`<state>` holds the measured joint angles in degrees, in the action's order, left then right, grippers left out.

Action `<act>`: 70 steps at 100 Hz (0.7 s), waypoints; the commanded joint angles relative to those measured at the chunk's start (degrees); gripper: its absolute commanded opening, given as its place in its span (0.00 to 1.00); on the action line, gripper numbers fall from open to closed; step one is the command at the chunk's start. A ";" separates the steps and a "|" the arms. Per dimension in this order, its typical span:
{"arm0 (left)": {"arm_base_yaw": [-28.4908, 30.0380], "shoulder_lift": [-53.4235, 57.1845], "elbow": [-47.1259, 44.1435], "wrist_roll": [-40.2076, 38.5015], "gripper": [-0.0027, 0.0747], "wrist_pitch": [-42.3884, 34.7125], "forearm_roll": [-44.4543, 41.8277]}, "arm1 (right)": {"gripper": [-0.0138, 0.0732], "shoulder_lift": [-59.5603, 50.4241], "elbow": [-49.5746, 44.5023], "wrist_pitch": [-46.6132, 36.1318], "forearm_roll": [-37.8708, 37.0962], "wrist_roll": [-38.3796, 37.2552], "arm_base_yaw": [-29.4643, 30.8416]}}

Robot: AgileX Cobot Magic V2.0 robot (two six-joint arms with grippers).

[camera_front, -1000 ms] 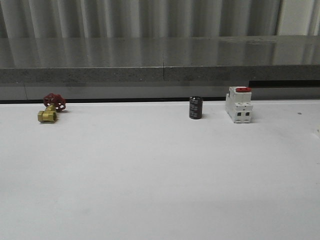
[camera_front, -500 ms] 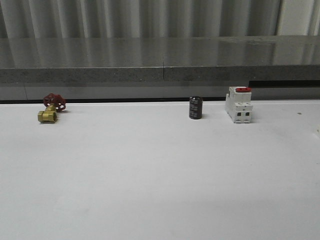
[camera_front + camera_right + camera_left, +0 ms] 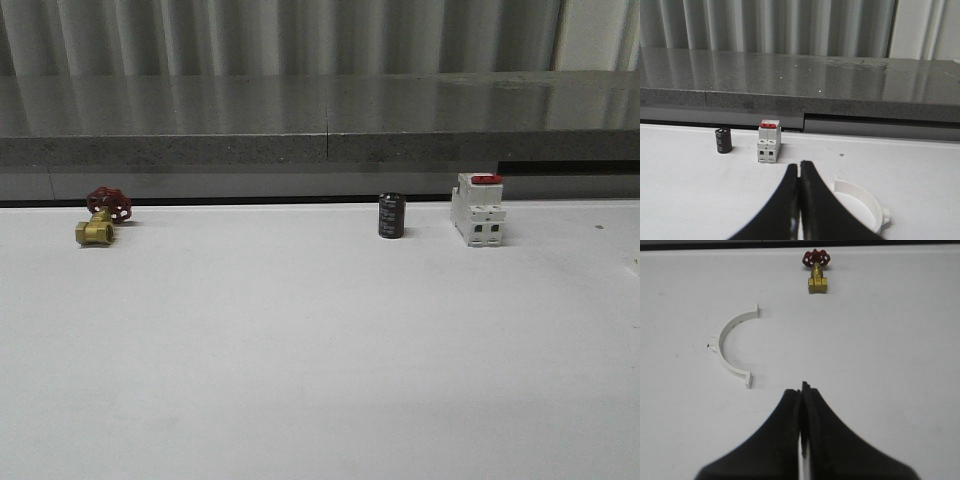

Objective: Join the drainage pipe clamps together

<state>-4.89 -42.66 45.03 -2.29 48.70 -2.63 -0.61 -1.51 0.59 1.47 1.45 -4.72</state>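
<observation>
Nothing on the table (image 3: 300, 350) has moved; both grippers (left (image 3: 801, 390), right (image 3: 799, 167)) are closed, empty.

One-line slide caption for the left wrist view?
Shut left gripper above a white half-ring clamp lying on the table, brass valve beyond.

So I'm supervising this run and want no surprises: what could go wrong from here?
1. Both the left gripper and the right gripper are shut; each must open before it can grasp.
2. The two clamp halves lie apart, thin and flat on the table, so fingers may slip.
3. The switch stands near the right half.
</observation>
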 commanded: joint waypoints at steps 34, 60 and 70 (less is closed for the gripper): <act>-0.25 -1.65 1.60 -0.40 0.53 -1.37 0.05 | 0.08 -1.08 0.89 -4.65 -0.17 0.33 0.38; -0.25 -1.65 1.60 -0.40 0.81 -2.36 2.63 | 0.08 -1.08 0.89 -4.65 -0.17 0.33 0.38; -0.16 -2.84 1.71 -0.40 0.81 -3.81 2.63 | 0.08 -1.08 0.89 -4.65 -0.17 0.33 0.38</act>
<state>-4.89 -44.54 45.03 -2.29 49.57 -0.79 -0.61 -1.51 0.59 1.47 1.45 -4.72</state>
